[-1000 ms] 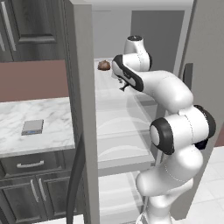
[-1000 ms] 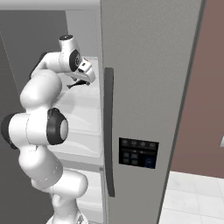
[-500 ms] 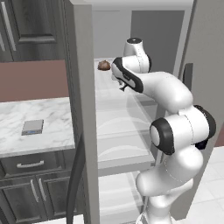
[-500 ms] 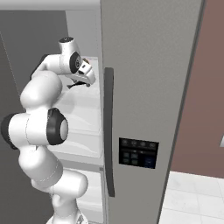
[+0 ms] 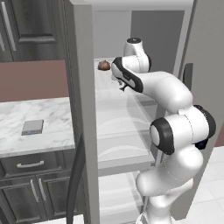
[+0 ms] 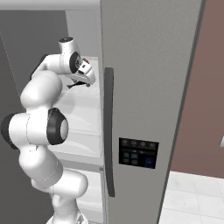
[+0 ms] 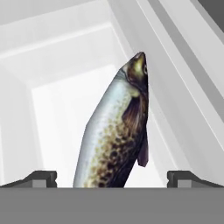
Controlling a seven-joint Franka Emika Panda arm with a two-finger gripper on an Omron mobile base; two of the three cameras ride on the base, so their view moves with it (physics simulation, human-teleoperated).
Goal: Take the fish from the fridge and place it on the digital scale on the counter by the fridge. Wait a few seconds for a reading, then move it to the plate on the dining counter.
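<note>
- The fridge (image 5: 83, 109) stands open, its white inside and glass shelves on show, the arm reaching deep onto an upper shelf; from the right, its grey door with a small dark panel (image 6: 138, 153) fills much of the sight.
- The counter (image 5: 26, 127), white marble over dark cabinets, sits just left of the fridge.
- The gripper (image 7: 111, 177) is spread wide, its fingers (image 7: 41, 178) either side of the fish and clear of it, grasping nothing.
- The fish (image 7: 116, 131) lies on the white shelf between the open tips, head pointing away.
- The digital scale (image 5: 33, 127) rests bare on the counter.
- A rounded brown lump (image 5: 104, 65) sits at the shelf's back.
</note>
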